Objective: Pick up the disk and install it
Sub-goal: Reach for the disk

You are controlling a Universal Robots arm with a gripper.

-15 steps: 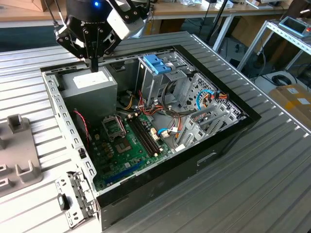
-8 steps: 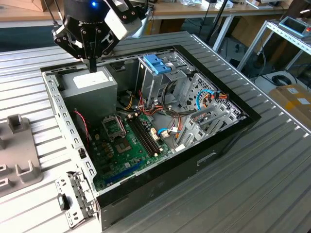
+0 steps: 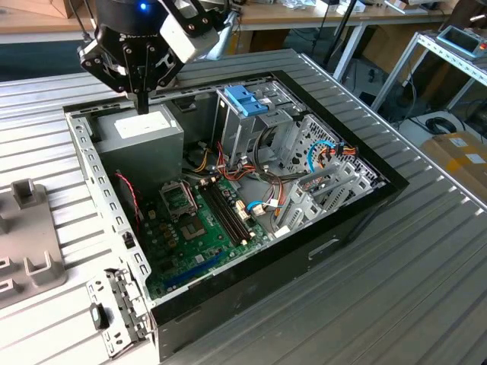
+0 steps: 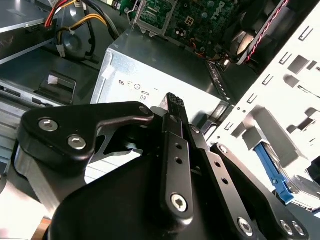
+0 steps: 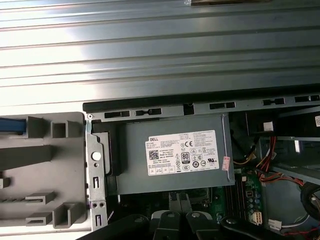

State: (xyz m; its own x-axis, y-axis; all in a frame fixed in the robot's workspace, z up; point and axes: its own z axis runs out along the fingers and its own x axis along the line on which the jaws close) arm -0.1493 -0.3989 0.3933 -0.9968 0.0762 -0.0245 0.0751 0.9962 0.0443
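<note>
**Jaws shut & empty over the PSU box, disk lying outside the case**

Nearest the wrist, the gripper [image 4: 175,103] has its jaws pressed together w/ nothing between them, prob. because there's nothing to carry yet. The tips hang just above the power-supply box [image 4: 165,75], near its white label; can't tell if they touch it. Just past the box stands the case's perforated wall [image 4: 250,105]. Beyond that wall, outside the case, lies the disk [image 4: 276,177], w/ blue rail & grey metal showing in the second wrist view. It sits on the grey fixture [image 5: 45,155] beside the case, whose blocks prob. hold it in a known pose for an easy grab. Farther off inside the case, the silver drive cage [image 3: 251,129] w/ its blue latch [image 3: 245,100] looks like the install spot. Everything rests on the ribbed counter [image 3: 426,289]
</note>
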